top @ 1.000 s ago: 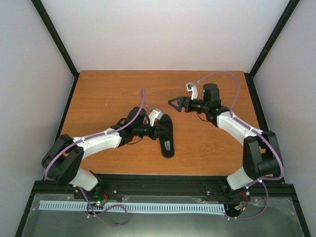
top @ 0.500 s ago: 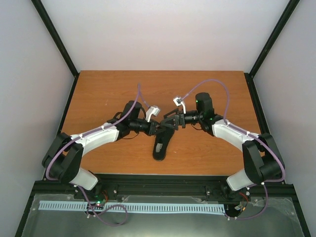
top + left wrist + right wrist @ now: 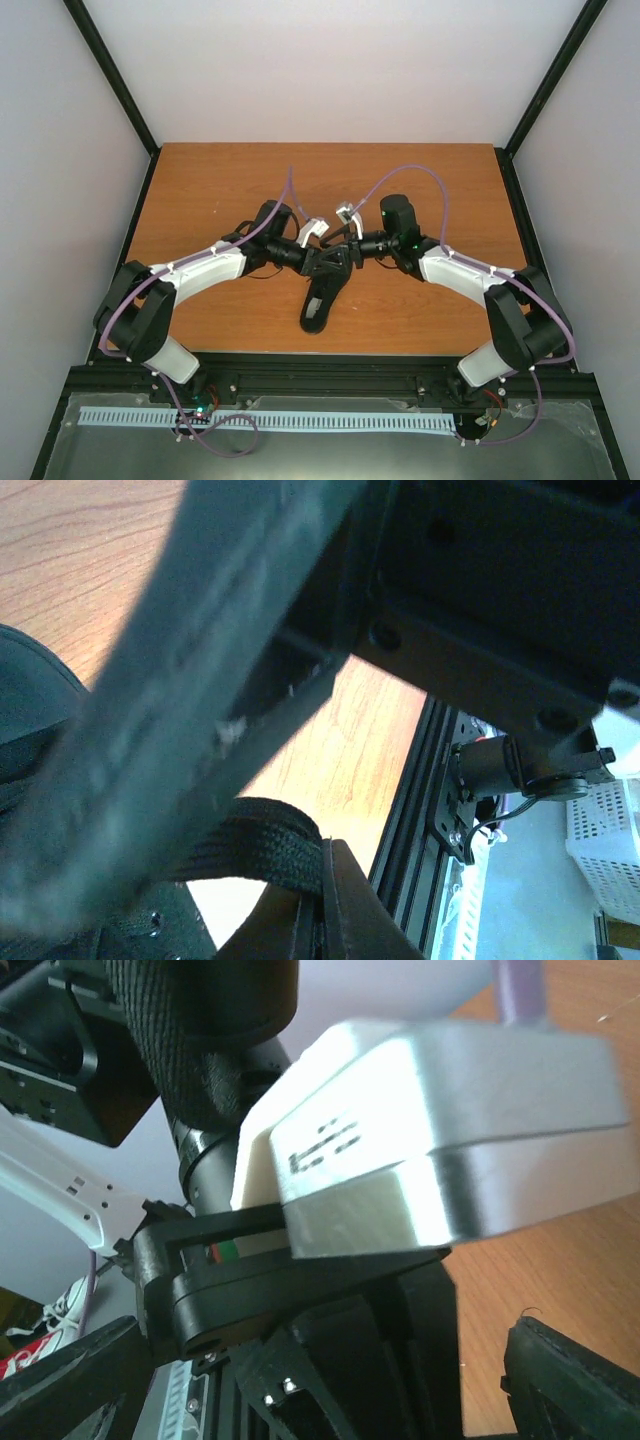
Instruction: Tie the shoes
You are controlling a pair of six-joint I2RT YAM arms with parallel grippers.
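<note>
The black shoe (image 3: 316, 303) lies on the wooden table (image 3: 200, 190), heel toward the near edge. My left gripper (image 3: 325, 265) sits at its toe end and seems shut on a lace. Its closed fingertips show at the bottom of the left wrist view, where the shoe's woven black lace runs into them. My right gripper (image 3: 345, 252) is pressed up against the left one. It is open, with one fingertip (image 3: 70, 1380) at each side, and straddles the left gripper's silver wrist camera (image 3: 430, 1130).
The black frame rail (image 3: 330, 375) runs along the table's near edge, also in the left wrist view (image 3: 410, 820). A white slotted strip (image 3: 260, 420) lies below it. Black posts and white walls enclose the table.
My right arm swung left from the table's middle right until it met the left gripper. The left gripper shifted a little and the shoe's heel swung left and nearer the front edge.
</note>
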